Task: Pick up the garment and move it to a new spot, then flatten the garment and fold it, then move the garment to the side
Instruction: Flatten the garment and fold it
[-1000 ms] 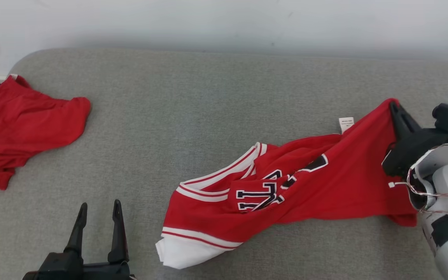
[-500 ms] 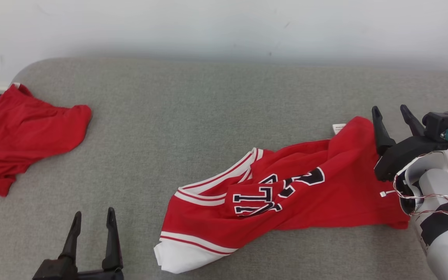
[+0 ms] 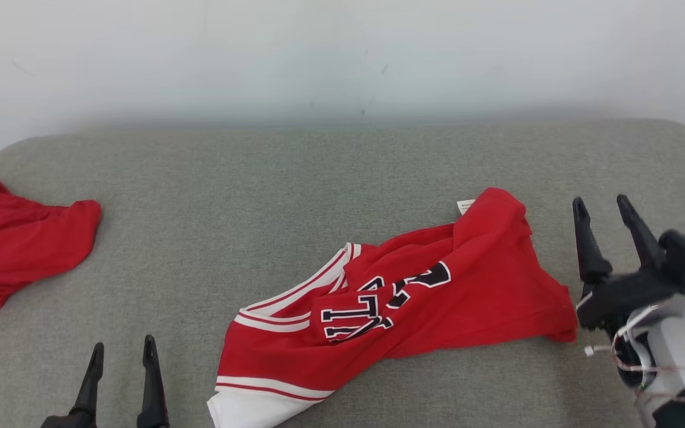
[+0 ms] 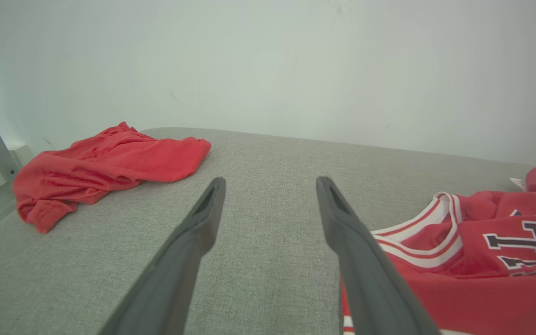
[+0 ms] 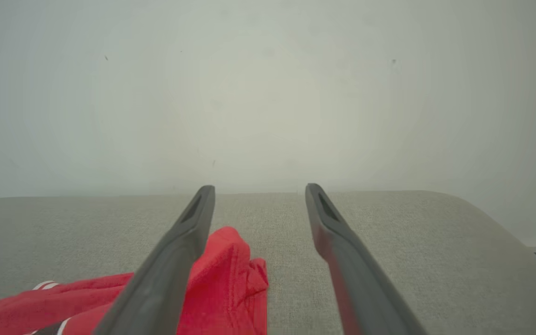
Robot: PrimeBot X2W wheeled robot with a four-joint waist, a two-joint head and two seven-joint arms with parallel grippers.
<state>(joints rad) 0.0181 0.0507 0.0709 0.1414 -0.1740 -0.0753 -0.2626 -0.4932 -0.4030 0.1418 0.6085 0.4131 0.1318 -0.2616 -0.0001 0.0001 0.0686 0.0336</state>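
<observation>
1. The left gripper (image 3: 122, 345) is sitting at the lower left of the head view. Its two dark fingers (image 3: 151, 380) are standing apart with nothing between them, pointing up over the bare grey counter (image 3: 259, 196).
2. Just to its right, the white hem band (image 3: 241, 410) of the red jersey (image 3: 437, 297) is lying nearest the robot, running off the bottom edge of the head view.
3. The red jersey is lying crumpled on the counter, right of the middle. It is stretching on a slant from the hem up and rightward to a bunched red fold. Dark lettering (image 3: 354, 312) with white outlines is facing up near its middle, and striped trim (image 3: 295, 297) in white and red is curving along its left side.
4. The right gripper (image 3: 600, 201) is hovering just beside the jersey's right edge, its fingers spread wide and holding nothing. In the right wrist view one finger is crossing in front of the red fold. Whether it is touching the cloth, I cannot tell.
5. A small white label (image 3: 465, 206) is poking out at the far edge of the bunched fold.
6. A second red garment (image 3: 15, 249) is lying rumpled at the counter's far left, well apart from the jersey.
7. A pale wall (image 3: 342, 53) is rising behind the counter's far edge.
</observation>
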